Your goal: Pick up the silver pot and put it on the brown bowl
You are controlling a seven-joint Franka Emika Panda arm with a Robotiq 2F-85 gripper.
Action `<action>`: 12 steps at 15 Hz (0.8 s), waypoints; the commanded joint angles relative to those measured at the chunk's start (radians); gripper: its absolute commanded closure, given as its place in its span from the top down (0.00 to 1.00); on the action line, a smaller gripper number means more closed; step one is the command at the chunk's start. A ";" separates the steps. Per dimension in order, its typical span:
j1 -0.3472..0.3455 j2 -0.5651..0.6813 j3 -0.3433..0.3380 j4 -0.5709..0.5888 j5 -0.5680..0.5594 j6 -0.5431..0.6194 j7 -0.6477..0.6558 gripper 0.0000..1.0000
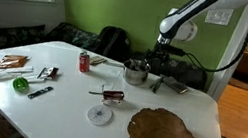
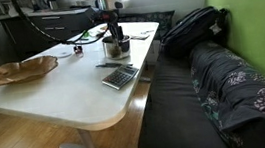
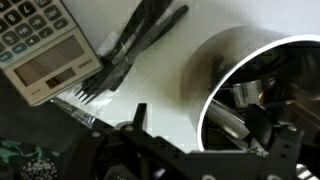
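The silver pot [image 1: 135, 76] stands on the white table near its far edge; it also shows in an exterior view [image 2: 114, 49]. In the wrist view its shiny round wall and rim [image 3: 240, 60] fill the right side. My gripper [image 3: 200, 125] is above the pot, open, with one finger over the table and the other over the pot's opening. It shows above the pot in both exterior views [image 1: 153, 66] [image 2: 114, 36]. The brown bowl [image 1: 168, 137] lies flat at the table's near corner, apart from the pot, and also shows in an exterior view [image 2: 16, 71].
A calculator [image 3: 40, 50] and black forks [image 3: 130, 45] lie beside the pot. A red soda can [image 1: 84, 62], a small white plate [image 1: 100, 115] and small tools [image 1: 42, 74] sit on the table. A bench with a black backpack [image 2: 193, 27] runs alongside.
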State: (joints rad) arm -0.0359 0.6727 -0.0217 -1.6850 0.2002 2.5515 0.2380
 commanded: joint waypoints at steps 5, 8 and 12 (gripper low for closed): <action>0.006 0.123 -0.023 0.141 0.012 -0.120 0.100 0.75; 0.006 0.160 -0.024 0.184 0.012 -0.136 0.113 0.55; 0.009 0.189 -0.026 0.226 0.007 -0.147 0.118 0.16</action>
State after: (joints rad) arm -0.0281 0.8241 -0.0425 -1.5110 0.2008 2.4382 0.3407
